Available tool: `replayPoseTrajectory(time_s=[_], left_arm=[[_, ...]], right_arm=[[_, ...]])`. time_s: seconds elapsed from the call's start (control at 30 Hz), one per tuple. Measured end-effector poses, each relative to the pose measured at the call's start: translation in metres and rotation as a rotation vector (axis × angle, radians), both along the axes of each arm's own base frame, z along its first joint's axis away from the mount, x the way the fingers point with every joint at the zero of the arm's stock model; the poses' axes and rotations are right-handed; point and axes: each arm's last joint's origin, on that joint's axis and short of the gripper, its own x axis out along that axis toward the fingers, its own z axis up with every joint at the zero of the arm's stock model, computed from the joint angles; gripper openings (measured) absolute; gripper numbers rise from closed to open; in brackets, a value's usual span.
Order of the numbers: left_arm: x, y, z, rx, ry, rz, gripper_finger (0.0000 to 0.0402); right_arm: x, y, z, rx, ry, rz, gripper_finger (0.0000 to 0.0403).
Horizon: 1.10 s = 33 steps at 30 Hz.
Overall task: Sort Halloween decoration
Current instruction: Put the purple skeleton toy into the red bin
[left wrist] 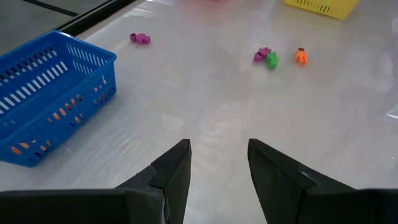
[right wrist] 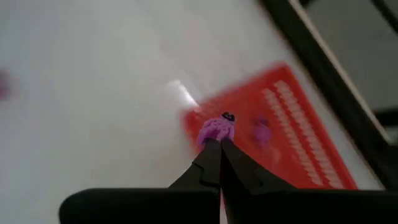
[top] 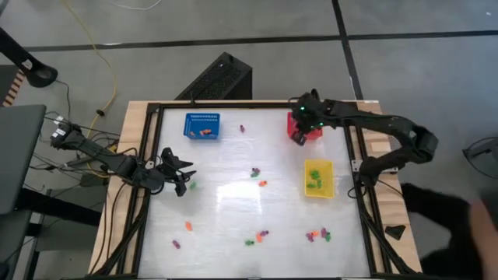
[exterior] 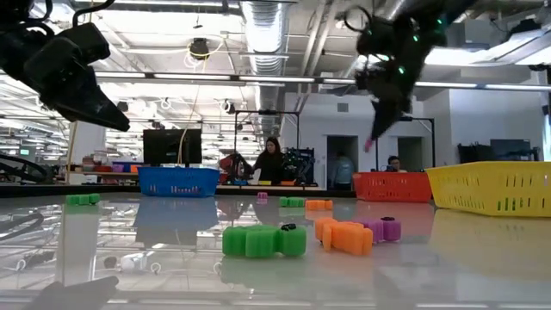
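Nearby, red basket [right wrist: 292, 134], blue basket [top: 202, 124], yellow basket [top: 318, 178]

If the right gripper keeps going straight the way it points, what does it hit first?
Probably the red basket: the right gripper, shut on a purple trinket, points down at its near edge. Depth is unclear.

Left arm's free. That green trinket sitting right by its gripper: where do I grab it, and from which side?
Probably straight down from above: the green trinket lies flat and alone on the table, nothing crowding it. Set the left gripper, jaws open, across its narrower width. Its exact shape is too small to tell.
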Motion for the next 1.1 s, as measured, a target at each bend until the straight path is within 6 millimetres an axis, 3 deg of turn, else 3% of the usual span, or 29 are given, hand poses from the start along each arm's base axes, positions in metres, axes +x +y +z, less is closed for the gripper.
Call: replayPoseTrajectory(time_s=[0.13,0.37,0.93,1.1], left_arm=[[0.000,0.000,0.000,-0.002,-0.005,0.010,0.0148],[0.001,0.000,0.001,-0.017,-0.022,0.015,0.0148],[0.001,0.000,0.001,-0.010,-0.017,0.012,0.0148],[0.001,0.000,0.001,-0.011,-0.017,0.012,0.0148]], right_arm=[[-0.017,-0.014,-0.015,0.012,-0.006,-0.105,0.0026],[-0.023,-0.026,-0.030,0.060,0.036,-0.181,0.0060],[-0.033,-0.015,-0.009,0.036,-0.028,-0.194,0.0112],[-0.034,-0.015,-0.008,0.039,-0.042,-0.211,0.0146]])
